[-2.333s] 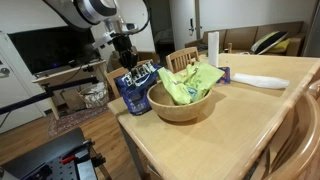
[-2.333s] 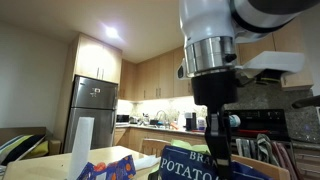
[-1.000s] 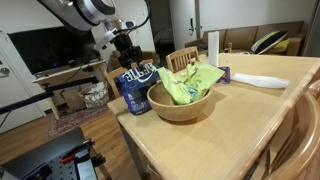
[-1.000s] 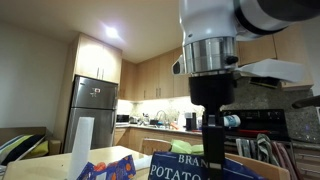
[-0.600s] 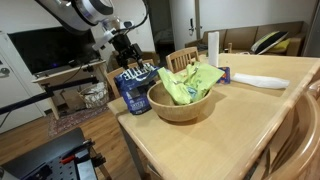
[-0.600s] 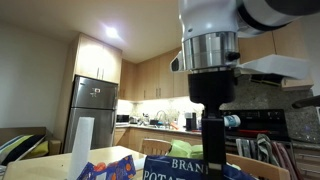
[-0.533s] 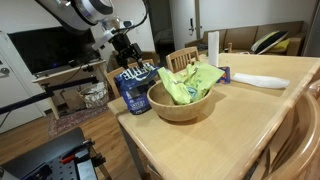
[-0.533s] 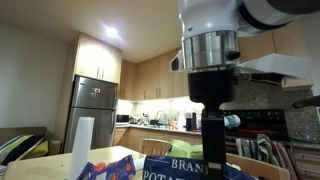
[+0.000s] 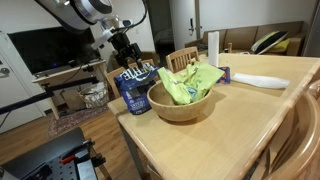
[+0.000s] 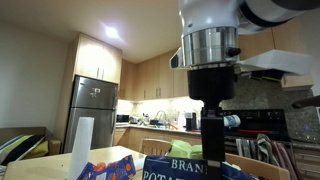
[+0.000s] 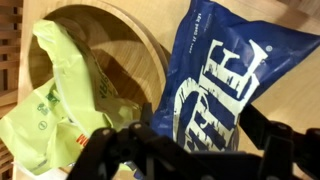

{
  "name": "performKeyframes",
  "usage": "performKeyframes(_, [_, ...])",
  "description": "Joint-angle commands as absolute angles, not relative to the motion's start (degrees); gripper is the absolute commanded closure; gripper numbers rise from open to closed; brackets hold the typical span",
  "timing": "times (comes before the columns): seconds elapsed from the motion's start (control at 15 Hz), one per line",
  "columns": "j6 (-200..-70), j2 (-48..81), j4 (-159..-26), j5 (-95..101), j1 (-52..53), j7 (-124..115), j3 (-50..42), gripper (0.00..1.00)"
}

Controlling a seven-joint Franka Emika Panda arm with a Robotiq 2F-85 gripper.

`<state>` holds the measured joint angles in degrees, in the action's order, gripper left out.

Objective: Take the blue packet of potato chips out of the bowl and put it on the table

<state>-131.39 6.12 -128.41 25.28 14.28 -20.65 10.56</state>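
Observation:
The blue packet of potato chips [image 9: 135,88] stands upright on the table [image 9: 230,130] near its left corner and leans on the outer wall of the bowl [image 9: 180,107]. My gripper [image 9: 124,50] hangs just above the packet's top, open. In the wrist view the fingers [image 11: 272,140] are spread wide on either side of the packet [image 11: 225,75], which lies beside the bowl rim [image 11: 125,30]. A lime-green bag [image 9: 190,82] fills the bowl. The other exterior view shows the gripper [image 10: 211,135] over the packet [image 10: 180,168].
A paper towel roll [image 9: 213,45], a small blue-red packet [image 9: 224,73] and a white cloth [image 9: 258,81] sit at the table's far side. Slat-back chairs stand behind the bowl [image 9: 181,58] and at the right [image 9: 300,130]. The table edge [image 9: 125,117] runs close to the packet.
The jaws have spread off the packet's top. The packet has settled slightly lower against the bowl, and the arm has hardly moved.

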Motion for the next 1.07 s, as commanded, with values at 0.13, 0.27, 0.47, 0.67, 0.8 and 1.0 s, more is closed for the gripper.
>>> performKeyframes(0.13, [-130.1,5.3,-128.4,25.4,14.5,-20.1,10.7,0.58])
performKeyframes(0.27, [-129.9,5.4,-128.3,24.9,14.4,-19.5,10.7,0.73])
performKeyframes(0.47, [-129.3,5.8,-128.3,22.9,14.3,-17.2,11.1,0.95])
performKeyframes(0.67, [-128.2,6.0,-128.3,18.9,14.2,-12.5,11.8,1.00])
performKeyframes(0.8, [-127.3,5.3,-128.5,14.4,14.2,-7.9,12.5,1.00])
performKeyframes(1.0, [-126.1,2.3,-129.2,6.9,14.0,-0.7,13.5,1.00])
